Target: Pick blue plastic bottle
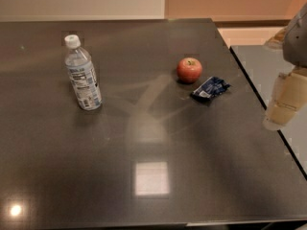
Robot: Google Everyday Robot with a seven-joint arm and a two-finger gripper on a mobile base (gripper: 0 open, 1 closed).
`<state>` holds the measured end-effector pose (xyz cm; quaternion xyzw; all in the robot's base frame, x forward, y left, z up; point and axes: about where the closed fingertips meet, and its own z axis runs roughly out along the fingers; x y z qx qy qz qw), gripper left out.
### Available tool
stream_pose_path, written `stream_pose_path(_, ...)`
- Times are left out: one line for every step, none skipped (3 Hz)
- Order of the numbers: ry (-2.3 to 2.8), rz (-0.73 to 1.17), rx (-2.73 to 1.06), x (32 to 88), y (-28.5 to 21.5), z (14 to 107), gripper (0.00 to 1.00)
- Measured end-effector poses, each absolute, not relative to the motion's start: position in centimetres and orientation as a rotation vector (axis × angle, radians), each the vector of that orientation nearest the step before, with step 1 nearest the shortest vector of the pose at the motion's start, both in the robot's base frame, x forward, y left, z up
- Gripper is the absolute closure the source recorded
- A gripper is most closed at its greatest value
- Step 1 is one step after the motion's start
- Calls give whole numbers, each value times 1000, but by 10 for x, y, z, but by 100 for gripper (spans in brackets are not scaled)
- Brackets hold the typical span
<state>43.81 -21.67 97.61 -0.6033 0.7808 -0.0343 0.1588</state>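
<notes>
The blue plastic bottle (82,75) stood upright on the left part of the dark table (144,186), well apart from everything else. It was clear plastic with a white cap (72,40) and a blue-and-white label (86,87) around the lower body. How much water was inside could not be seen, so the weight was uncertain. I judged it as light to moderate, with thin walls that give under a hard squeeze and a smooth, somewhat slippery surface. Being tall and narrow, it would tip easily from a side push. The best hold seemed to be around the middle of the body, at the label.

Toward the right lay a red apple (189,69), and just beside it a small blue packet (210,88). The gripper (283,104) hung at the right edge of the view, beyond the table's side and far from the bottle. It was wide open.
</notes>
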Motion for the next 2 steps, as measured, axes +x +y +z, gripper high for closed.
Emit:
stream_pose_path(2231, -99, -1724, 438, -217, 976, 0)
stream_pose_path(2162, -74, -1742, 453, -197, 983, 0)
